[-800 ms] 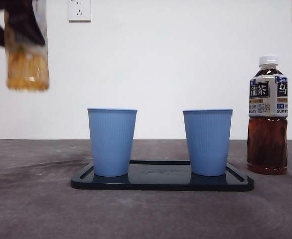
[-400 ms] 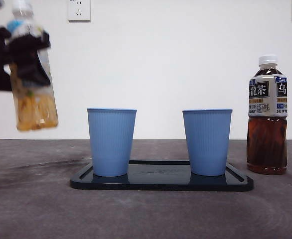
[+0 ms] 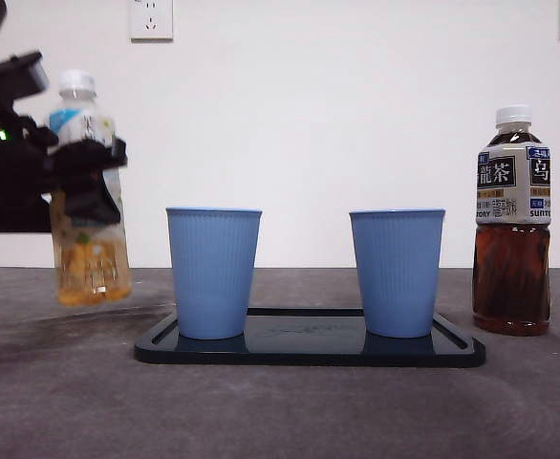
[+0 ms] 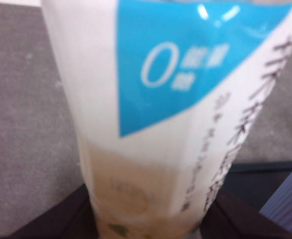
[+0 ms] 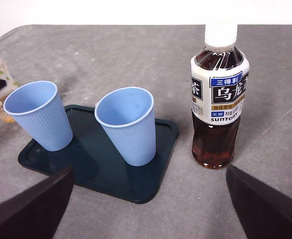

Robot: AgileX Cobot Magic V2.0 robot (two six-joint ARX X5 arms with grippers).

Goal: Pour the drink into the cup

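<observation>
A pale yellow drink bottle [image 3: 89, 239] with a white cap and a blue-and-white label hangs slightly tilted just above the table, left of the left blue cup [image 3: 213, 273]. My left gripper [image 3: 84, 177] is shut on its middle; in the left wrist view the bottle [image 4: 151, 124] fills the picture between the jaws. A second blue cup [image 3: 397, 273] stands to the right on the same dark tray [image 3: 309, 349]. In the right wrist view my right gripper [image 5: 148, 219] is open and holds nothing, above and before both cups [image 5: 36, 117] [image 5: 128, 127].
A capped dark tea bottle [image 3: 512, 229] stands upright on the grey table right of the tray, also seen in the right wrist view as the tea bottle [image 5: 218, 109]. A white wall with sockets is behind.
The left gripper has brought the yellow drink bottle down from the top left corner and rightward, closer to the left cup. Cups, tray and tea bottle have not moved.
</observation>
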